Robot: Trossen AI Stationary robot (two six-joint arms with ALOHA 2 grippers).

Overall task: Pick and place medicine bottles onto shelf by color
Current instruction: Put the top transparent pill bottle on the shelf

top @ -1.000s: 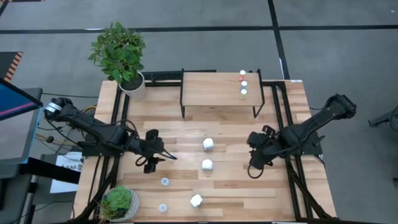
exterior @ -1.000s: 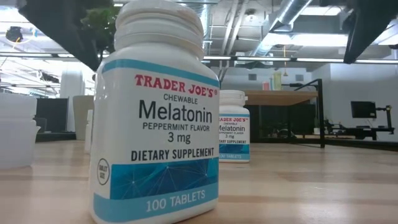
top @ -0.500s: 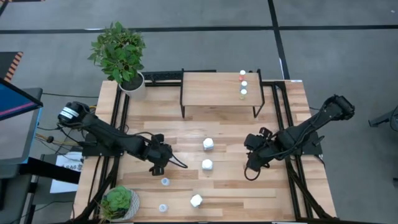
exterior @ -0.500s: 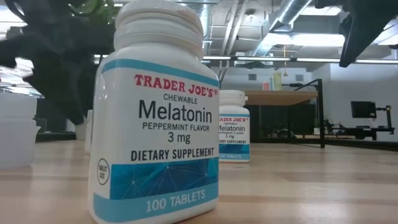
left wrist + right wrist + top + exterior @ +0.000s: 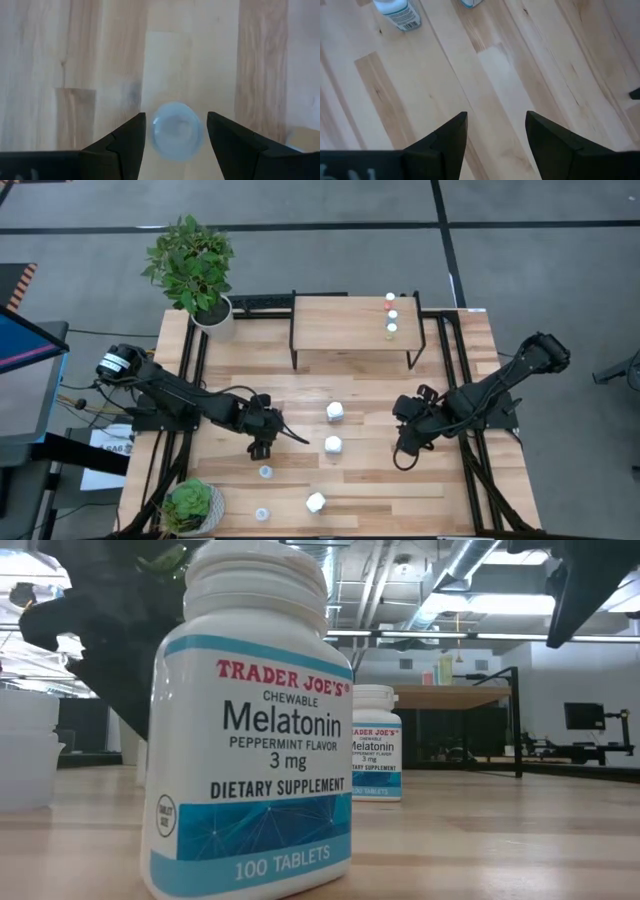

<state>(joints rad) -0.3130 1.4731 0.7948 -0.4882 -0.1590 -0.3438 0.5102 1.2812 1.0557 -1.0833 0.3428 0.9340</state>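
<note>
My left gripper (image 5: pixel 262 448) (image 5: pixel 176 117) points down at the table, open. One finger stands on each side of a small pale bluish bottle (image 5: pixel 175 132) (image 5: pixel 265 472) that stands upright on the tabletop. I cannot tell whether the fingers touch it. My right gripper (image 5: pixel 403 455) (image 5: pixel 496 115) is open and empty over bare table at the right. The shelf (image 5: pixel 340 323) stands at the far middle, with three small bottles (image 5: pixel 391 314) in a row at its right end. Three chunky white bottles (image 5: pixel 333 446) (image 5: pixel 250 720) and two other bluish ones (image 5: pixel 262 514) stand on the table.
A potted plant (image 5: pixel 195 270) stands at the far left corner and a smaller one (image 5: pixel 190 505) at the near left corner. Black frame rails (image 5: pixel 448 360) run along the table's sides. Bare wood lies between the white bottles and my right gripper.
My left gripper has come down to the small bluish bottle, and now hangs over it with its fingers around it. No bottle has moved.
</note>
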